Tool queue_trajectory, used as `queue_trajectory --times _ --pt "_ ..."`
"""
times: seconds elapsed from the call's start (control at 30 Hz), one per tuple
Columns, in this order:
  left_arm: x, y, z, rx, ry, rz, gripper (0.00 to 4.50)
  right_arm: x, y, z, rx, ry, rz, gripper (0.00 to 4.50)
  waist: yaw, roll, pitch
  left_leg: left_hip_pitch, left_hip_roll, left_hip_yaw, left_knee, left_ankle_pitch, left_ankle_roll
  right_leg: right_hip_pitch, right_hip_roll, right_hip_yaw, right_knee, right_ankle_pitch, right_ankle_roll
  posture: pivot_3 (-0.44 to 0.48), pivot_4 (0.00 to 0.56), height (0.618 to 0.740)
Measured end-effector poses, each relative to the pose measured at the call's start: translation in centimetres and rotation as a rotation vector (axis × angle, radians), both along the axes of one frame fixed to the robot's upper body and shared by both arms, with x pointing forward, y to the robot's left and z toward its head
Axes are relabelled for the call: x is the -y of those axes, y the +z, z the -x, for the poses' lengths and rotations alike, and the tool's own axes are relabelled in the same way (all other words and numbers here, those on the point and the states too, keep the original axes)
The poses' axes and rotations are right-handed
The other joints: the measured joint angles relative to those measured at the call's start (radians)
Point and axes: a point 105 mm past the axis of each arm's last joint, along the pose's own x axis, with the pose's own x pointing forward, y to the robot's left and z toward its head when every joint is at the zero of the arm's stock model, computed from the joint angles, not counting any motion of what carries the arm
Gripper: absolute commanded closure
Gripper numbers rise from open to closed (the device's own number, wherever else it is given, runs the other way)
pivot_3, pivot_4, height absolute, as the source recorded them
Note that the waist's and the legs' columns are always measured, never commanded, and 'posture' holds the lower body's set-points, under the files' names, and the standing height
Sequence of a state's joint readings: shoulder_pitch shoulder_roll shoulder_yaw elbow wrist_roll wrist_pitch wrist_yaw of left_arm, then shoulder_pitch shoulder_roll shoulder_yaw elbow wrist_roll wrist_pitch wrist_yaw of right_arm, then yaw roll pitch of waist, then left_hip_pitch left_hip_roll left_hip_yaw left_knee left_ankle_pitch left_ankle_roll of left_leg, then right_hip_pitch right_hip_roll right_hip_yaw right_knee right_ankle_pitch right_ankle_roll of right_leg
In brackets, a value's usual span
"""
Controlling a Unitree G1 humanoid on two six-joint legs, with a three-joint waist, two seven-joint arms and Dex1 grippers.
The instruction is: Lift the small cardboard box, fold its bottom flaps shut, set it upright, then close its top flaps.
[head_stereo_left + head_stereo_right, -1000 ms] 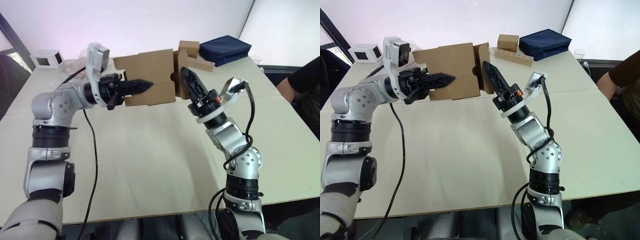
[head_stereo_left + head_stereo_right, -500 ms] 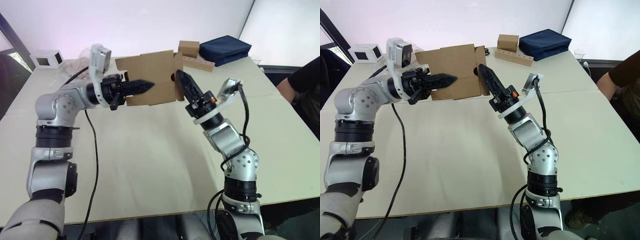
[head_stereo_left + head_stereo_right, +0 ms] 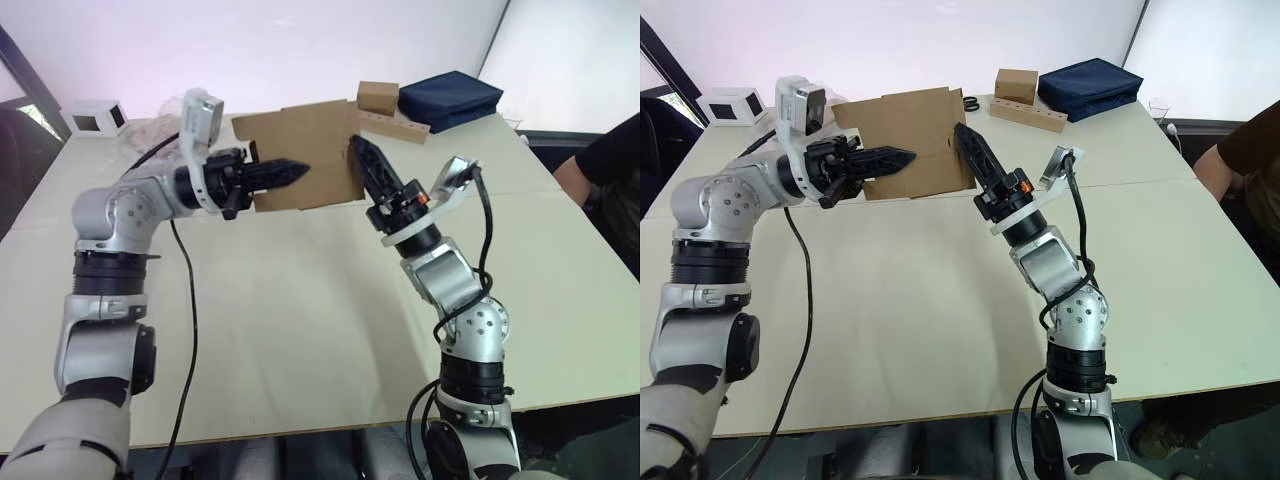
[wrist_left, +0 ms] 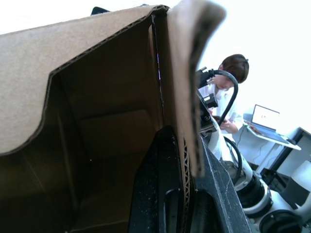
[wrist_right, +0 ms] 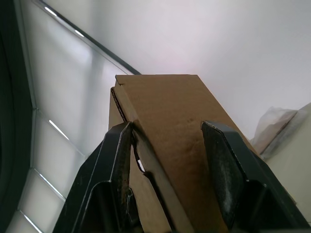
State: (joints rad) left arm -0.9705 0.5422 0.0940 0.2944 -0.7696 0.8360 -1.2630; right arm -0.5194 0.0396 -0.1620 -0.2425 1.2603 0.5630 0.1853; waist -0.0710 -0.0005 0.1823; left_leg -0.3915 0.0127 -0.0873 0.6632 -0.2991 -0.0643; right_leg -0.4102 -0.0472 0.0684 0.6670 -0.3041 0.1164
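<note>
Left eye view: small cardboard box [image 3: 300,155] held up off the table [image 3: 300,320], far centre, between both arms. Left arm bent at elbow, forearm reaching right, left gripper [image 3: 290,171] clamped on the box's left side, one black finger lying over the near face. Right arm rising from near right, forearm angled far-left, right gripper [image 3: 362,165] at the box's right edge. Beyond: brown box on cardboard strip [image 3: 385,110], navy bag [image 3: 450,97], white box [image 3: 95,116] far left; person's arm [image 3: 600,170] at right edge. Right eye view: same layout; box tilted, broad face toward camera, right gripper fingers pointing up-left against the box's right edge, left gripper fingers horizontal across the near face. Left wrist view: looking into the open box interior, one flap [image 4: 194,73] bent outward at the rim; cardboard wall pinched between the two black fingers [image 4: 160,194], one inside, one outside, so grasping the wall. Person [image 4: 228,92] seated in background with laptop [image 4: 265,119]. Right wrist view: two fingers [image 5: 116,179] spread apart, the box's narrow side sitting between them, left finger touching the cardboard edge, right finger close to the cardboard, contact unclear; not clenched, straddling rather than squeezing.
</note>
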Motion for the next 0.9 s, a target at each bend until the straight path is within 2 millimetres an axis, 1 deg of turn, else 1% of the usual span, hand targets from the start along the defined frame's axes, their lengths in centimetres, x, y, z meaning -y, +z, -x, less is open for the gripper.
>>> queue_trajectory --times 0.13,0.33,0.47,0.67,0.8,0.87,0.9 --pt "0.0 -0.1 -0.4 0.000 0.016 0.003 4.50 -0.7 0.1 0.4 0.007 0.033 0.005 2.22 -0.001 0.000 0.000 0.000 0.000 0.000 0.000 0.000 0.000 0.000 0.000 0.000 0.000 0.000 0.000 0.000 0.150 0.740" --pt "-0.1 -0.1 -0.7 -0.007 0.026 0.005 4.50 -0.7 -0.1 0.8 0.009 0.043 0.023 2.22 0.000 0.000 0.000 0.000 0.000 0.000 0.000 0.000 0.000 0.000 0.000 0.000 0.000 0.000 0.000 0.000 0.150 0.740" --pt "-0.1 -0.1 -0.5 -0.015 0.013 0.003 4.50 -0.6 -0.4 0.8 0.007 0.045 0.039 2.22 0.000 0.000 0.000 0.000 0.000 0.000 0.000 0.000 0.000 0.000 0.000 0.000 0.000 0.000 0.000 0.000 0.150 0.740" --pt "-0.2 0.8 1.1 0.003 -0.047 -0.012 4.50 0.0 -0.6 1.1 0.014 0.067 0.070 2.22 0.000 0.000 0.000 0.000 0.000 0.000 0.000 0.000 0.000 0.000 0.000 0.000 0.000 0.000 0.000 0.000 0.150 0.740" --pt "-0.5 1.2 1.6 0.008 -0.069 -0.006 4.50 1.1 0.0 1.4 0.027 0.091 0.019 2.22 0.001 0.000 0.000 0.000 0.000 0.000 0.000 0.000 0.000 0.000 0.000 0.000 0.000 0.000 0.000 0.000 0.150 0.740" --pt "-0.6 1.2 1.6 0.009 -0.068 -0.004 4.50 1.8 0.4 1.5 0.032 0.098 -0.027 2.75 0.001 0.000 0.000 0.000 0.000 0.000 0.000 0.000 0.000 0.000 0.000 0.000 0.000 0.000 0.000 0.000 0.150 0.740" --pt "-0.6 1.2 1.6 0.009 -0.067 -0.004 4.50 2.0 0.5 1.5 0.032 0.099 -0.040 2.92 0.001 0.000 0.000 0.000 0.000 0.000 0.000 0.000 0.000 0.000 0.000 0.000 0.000 0.000 0.000 0.000 0.150 0.740"
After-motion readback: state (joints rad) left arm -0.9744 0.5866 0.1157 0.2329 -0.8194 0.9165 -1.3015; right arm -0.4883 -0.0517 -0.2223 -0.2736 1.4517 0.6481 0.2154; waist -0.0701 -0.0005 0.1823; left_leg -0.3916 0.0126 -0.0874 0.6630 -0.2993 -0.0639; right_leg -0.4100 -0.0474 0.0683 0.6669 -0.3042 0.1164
